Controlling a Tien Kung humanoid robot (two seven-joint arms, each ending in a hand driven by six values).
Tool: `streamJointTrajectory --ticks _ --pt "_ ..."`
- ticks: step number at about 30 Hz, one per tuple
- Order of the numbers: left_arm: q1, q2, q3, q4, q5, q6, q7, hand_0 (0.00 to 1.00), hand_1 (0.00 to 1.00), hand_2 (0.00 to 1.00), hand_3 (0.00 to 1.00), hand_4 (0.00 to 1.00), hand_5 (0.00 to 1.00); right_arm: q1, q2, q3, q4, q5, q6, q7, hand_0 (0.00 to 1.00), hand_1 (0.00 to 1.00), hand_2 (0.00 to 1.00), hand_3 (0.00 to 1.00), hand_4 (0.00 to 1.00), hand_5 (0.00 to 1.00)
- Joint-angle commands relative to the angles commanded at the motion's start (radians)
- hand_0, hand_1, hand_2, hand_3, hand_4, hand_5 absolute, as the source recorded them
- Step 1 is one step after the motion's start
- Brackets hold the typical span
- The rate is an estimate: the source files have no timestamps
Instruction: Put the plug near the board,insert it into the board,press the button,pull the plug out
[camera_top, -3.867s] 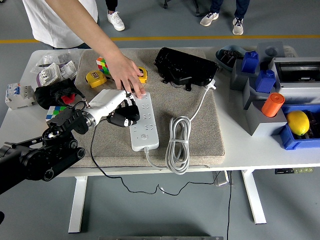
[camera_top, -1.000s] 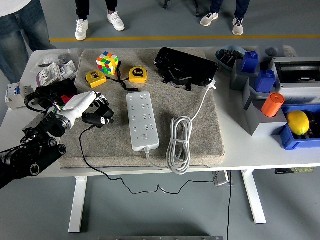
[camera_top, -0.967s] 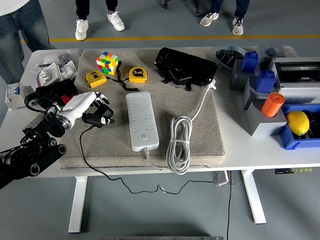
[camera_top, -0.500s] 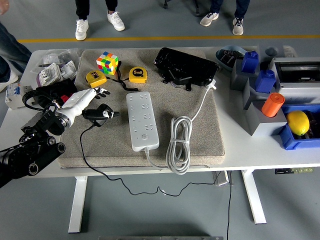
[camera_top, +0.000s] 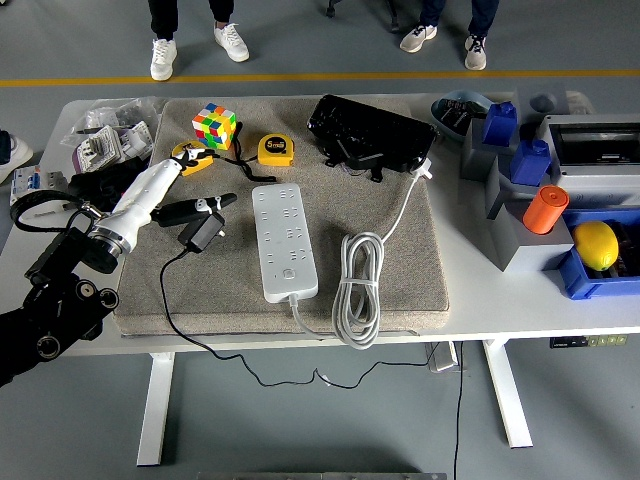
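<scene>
The left robot hand (camera_top: 175, 190) is spread open and holds nothing. The plug (camera_top: 203, 230) lies free on the mat, left of the board (camera_top: 283, 240). I think it should withdraw gently, without catching the cable.

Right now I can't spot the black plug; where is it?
The plug lies on the mat's left part, between the left hand and the power strip.

My left hand (camera_top: 178, 190) has a white shell and slim black fingers; behind it a silver wrist ring joins my black, round-jointed arm (camera_top: 55, 300).
</scene>
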Motion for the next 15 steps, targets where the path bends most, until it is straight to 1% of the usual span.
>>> streamJointTrajectory --ticks 3,5,6,8,10,12,15 --pt "0.03 -0.011 -0.06 -0.001 -0.029 0.012 -0.038 0.835 0.879 0.906 0.886 0.998 0.753 0.004 0.005 -0.005 -0.003 0.002 0.0 0.0 0.711 0.712 0.697 0.593 0.998 0.588" --pt "0.06 -0.022 -0.123 -0.011 -0.036 0.008 -0.053 0.835 0.879 0.906 0.886 0.998 0.753 0.008 0.008 -0.01 -0.007 0.005 0.0 0.0 0.711 0.712 0.697 0.593 0.998 0.588" --pt "0.07 -0.024 -0.144 -0.014 -0.034 0.006 -0.053 0.882 0.924 0.953 0.9 0.998 0.986 0.009 0.009 -0.013 -0.008 0.007 0.0 0.0 0.709 0.713 0.697 0.593 0.998 0.59" --pt "0.09 -0.023 -0.171 -0.019 -0.069 0.007 -0.062 0.882 0.924 0.953 0.9 0.998 0.986 0.013 0.01 -0.026 -0.014 0.012 -0.002 -0.001 0.709 0.713 0.697 0.593 0.998 0.59" --pt "0.1 -0.019 -0.177 -0.019 -0.103 0.007 -0.075 0.882 0.924 0.953 0.9 0.998 0.986 0.015 0.011 -0.034 -0.018 0.017 -0.002 -0.001 0.709 0.713 0.697 0.593 0.998 0.59" --pt "0.115 -0.016 -0.19 -0.022 -0.115 0.014 -0.098 0.884 0.914 0.939 0.891 0.998 0.998 0.015 0.01 -0.044 -0.022 0.023 -0.001 -0.002 0.707 0.713 0.698 0.593 0.998 0.588" --pt "0.133 -0.018 -0.205 -0.02 -0.195 0.025 -0.147 0.884 0.914 0.939 0.891 0.998 0.998 0.014 0.01 -0.051 -0.028 0.03 -0.001 -0.003 0.707 0.713 0.698 0.593 0.998 0.588"
